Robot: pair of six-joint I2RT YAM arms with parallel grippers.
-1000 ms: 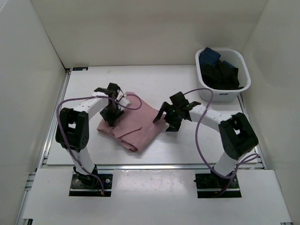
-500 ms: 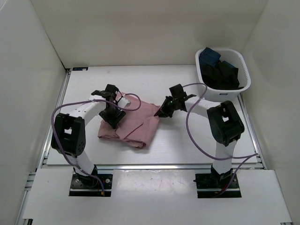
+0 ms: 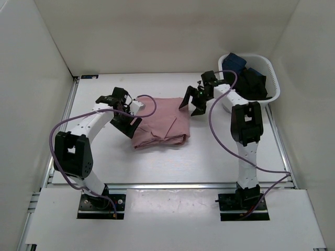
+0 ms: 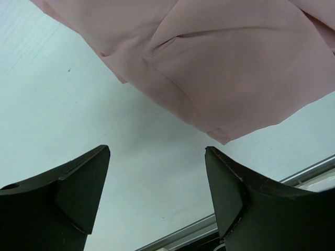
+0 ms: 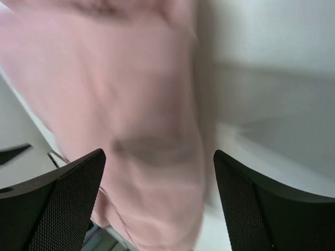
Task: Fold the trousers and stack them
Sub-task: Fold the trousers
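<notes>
Trousers [image 3: 161, 123], pink and folded into a flat bundle, lay on the table [image 3: 209, 151] between the left gripper [image 3: 131, 125] and right gripper [image 3: 191, 106]. A basket [image 3: 259, 106] of dark clothes sat just beyond the right one. Both pairs of jaws stood wide apart and empty, seemingly poised for another fold.

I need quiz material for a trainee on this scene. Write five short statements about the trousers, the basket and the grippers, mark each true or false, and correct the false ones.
1. The trousers lie folded on the table. True.
2. The left gripper is clamped on the trousers. False: its jaws stand apart with nothing between them.
3. The basket holds dark garments. True.
4. The trousers are inside the basket. False: they lie on the table, to its left.
5. The right gripper is open. True.
</notes>
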